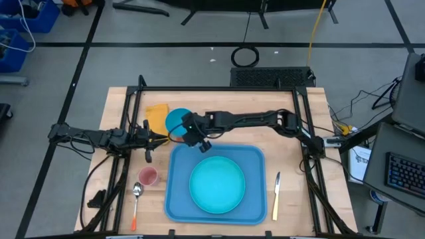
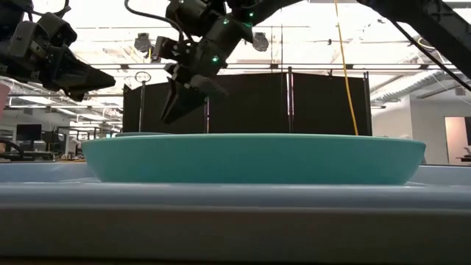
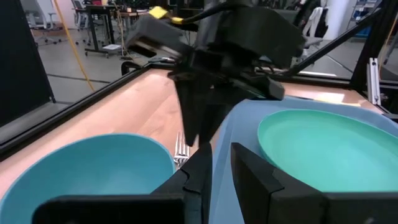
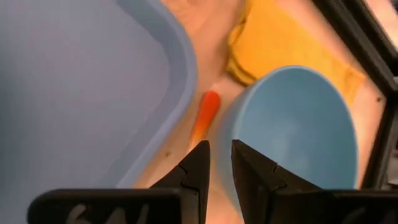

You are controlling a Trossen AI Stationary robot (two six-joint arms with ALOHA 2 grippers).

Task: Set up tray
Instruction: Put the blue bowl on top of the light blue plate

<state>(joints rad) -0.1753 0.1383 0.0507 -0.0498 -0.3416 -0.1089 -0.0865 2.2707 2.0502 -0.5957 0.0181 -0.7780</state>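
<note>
Sitting on the wooden counter toward its 6 o'clock edge is the blue tray, flat, with a turquoise plate centred inside it. In the low view the plate fills the frame, resting on the tray.

Right end effector hangs above the tray's 11 o'clock corner, arm reaching in from 3 o'clock. Its fingers stand a narrow slot apart, nothing between them, so not gripping anything. Below it in its wrist view: tray rim, blue bowl, an orange handle lying on the wood between tray and bowl, yellow cloth beyond the bowl.

Left end effector comes in from 9 o'clock, raised off the counter, just beside the bowl. Fingers also a slim gap apart, empty. Its wrist view shows the bowl, fork tines on the wood, the plate, and the right end effector pointing down ahead.

Outside the tray: pink cup and spoon at its 9 o'clock side, knife at its 3 o'clock side, cloth at 11 o'clock, touching the bowl.
</note>
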